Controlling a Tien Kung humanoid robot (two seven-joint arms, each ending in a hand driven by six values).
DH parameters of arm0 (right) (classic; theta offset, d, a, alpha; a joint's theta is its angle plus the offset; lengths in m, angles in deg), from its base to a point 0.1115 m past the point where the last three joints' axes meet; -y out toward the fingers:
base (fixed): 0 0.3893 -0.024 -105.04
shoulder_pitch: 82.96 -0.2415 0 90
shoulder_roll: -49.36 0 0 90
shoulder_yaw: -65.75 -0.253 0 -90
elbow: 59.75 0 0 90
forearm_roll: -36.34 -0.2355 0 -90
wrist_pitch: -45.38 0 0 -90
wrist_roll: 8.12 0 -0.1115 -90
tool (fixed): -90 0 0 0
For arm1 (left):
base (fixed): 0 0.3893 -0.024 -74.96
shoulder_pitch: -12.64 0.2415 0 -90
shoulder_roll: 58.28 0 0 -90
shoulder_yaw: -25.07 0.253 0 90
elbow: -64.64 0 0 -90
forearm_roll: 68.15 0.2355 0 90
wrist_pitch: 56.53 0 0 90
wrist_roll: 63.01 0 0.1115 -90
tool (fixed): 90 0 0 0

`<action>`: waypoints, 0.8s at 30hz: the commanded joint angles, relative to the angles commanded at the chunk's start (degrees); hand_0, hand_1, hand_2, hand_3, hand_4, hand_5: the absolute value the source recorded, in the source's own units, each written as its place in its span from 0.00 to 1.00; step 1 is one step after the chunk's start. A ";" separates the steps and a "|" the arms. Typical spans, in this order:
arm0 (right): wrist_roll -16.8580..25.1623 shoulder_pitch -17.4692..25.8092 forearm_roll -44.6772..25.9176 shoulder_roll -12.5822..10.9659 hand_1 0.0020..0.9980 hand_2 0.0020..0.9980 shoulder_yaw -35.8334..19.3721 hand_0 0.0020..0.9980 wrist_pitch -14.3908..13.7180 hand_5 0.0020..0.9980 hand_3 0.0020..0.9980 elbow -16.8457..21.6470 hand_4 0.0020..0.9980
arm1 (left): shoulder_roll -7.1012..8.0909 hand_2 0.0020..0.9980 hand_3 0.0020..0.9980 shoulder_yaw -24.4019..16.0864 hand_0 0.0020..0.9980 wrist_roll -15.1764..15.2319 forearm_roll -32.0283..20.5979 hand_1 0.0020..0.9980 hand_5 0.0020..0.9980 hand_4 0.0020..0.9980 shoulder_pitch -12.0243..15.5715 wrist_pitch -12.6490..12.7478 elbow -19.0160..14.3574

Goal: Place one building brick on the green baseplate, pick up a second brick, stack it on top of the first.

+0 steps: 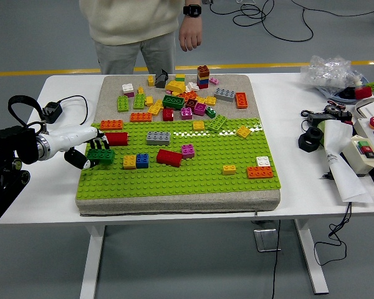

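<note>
Left hand [86, 151]: at the left edge of the green baseplate [193, 171], black fingers closed around a dark green brick [101, 156].
Dark green brick: over the baseplate's left edge; whether it touches the studs is unclear.
Neighbours: red brick [117, 138] just behind it, yellow brick [129, 162] and blue brick [142, 161] to its right.
Loose pile [181, 99]: on the grey mat beyond the baseplate.
Person: at the table's far side, one hand [189, 38] hanging.

Baseplate [174, 180] sits mid-worktop [293, 180]; loose bricks [181, 99] piled behind it, control box [368, 146] far right.
</note>
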State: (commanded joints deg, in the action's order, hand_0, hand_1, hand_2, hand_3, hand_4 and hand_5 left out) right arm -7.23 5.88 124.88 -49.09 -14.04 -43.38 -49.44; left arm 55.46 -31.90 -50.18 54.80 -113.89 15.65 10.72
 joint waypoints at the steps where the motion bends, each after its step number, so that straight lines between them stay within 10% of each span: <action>1: 0.00 0.03 0.08 0.01 0.70 0.74 -0.07 0.77 -0.01 0.63 0.75 0.00 1.00 | 0.11 0.50 0.53 -0.33 0.66 -0.36 -0.16 0.61 0.00 0.43 0.81 0.07 -1.28; 24: -0.26 0.24 1.20 -0.51 0.70 0.74 -1.08 0.77 0.10 0.63 0.75 0.00 1.00 | -2.17 0.51 0.53 -3.90 0.65 -7.62 1.00 0.60 0.00 0.39 10.93 1.05 -14.63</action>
State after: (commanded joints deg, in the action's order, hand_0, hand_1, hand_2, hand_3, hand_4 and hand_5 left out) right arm -7.49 6.12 126.08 -49.60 -15.11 -43.28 -49.44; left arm 53.28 -35.79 -57.80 55.80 -102.96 16.71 -3.90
